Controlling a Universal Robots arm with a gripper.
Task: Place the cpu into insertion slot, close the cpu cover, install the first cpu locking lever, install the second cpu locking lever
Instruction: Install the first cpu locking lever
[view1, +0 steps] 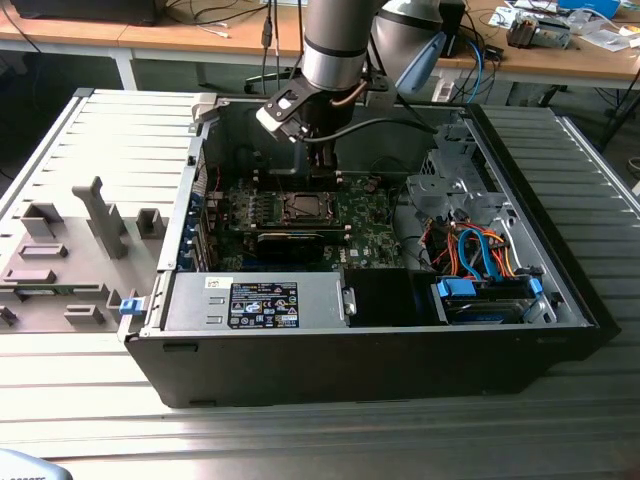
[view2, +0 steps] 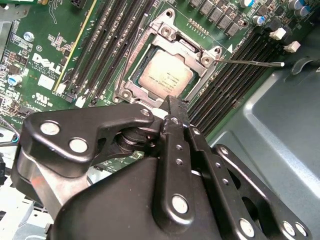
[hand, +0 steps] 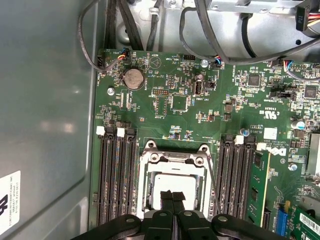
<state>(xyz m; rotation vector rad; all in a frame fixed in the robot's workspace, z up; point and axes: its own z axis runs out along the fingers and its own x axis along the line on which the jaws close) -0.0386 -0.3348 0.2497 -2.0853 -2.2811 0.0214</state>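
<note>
1 open computer case (view1: 380, 365) holds 1 green motherboard (hand: 175, 105). Near the board's middle there are 1 insertion slot (view2: 141, 61), 1 cpu (view2: 165, 75) seated in it, 1 cpu cover (view2: 202, 56) framing it, and 2 thin lever rods (view2: 250, 62). 2 banks of black memory slots (hand: 118, 175) flank the socket, 1 per side. 1 round coin cell (hand: 133, 78) sits near a board corner. 1 arm (view1: 335, 40) carries 1 gripper (hand: 173, 197) with 2 fingers (hand: 165, 196).

White lettering (view2: 48, 63) on motherboard (view2: 45, 30); dark printed sticker (view1: 263, 304) on power supply (view1: 320, 300); white label (hand: 9, 202) on case wall (hand: 45, 100)
</note>
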